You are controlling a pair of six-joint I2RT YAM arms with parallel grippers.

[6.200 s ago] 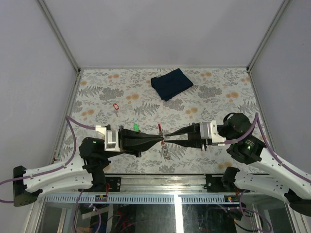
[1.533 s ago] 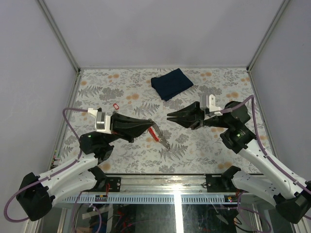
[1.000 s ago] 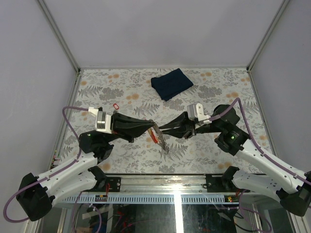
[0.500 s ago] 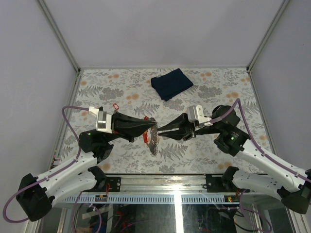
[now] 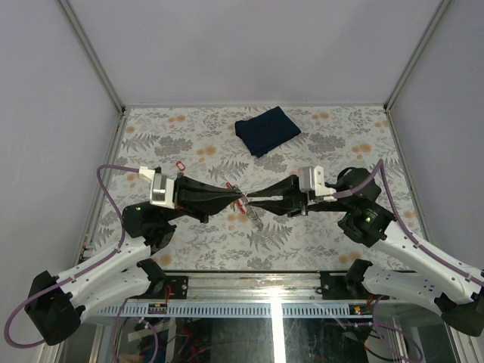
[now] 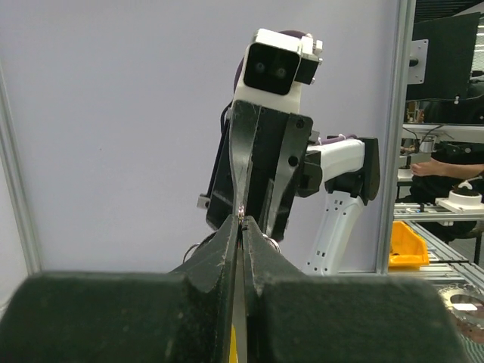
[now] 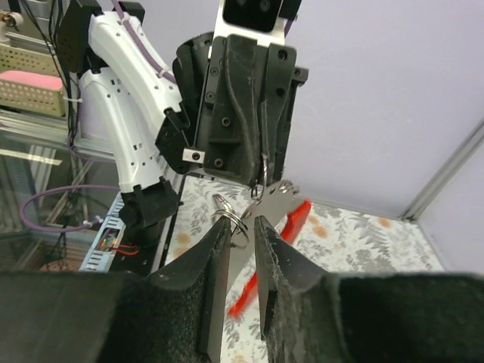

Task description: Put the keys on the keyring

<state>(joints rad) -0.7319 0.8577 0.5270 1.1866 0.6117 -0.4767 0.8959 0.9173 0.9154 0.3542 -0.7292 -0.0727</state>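
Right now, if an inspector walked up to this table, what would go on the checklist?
Surface: floral-patterned table, nothing spilled.
Job's things: keyring with red tag held up between the two grippers; the coloured keys not clearly seen, though something yellow shows below the rings.
Clutter: folded blue cloth at the back; small red loop on the left.
Grippers: left gripper shut on the keyring; right gripper narrowly open at the ring, grip unclear.
Cables: purple cables run along both arms, no snag seen.
Surroundings: pale walls and a metal frame.
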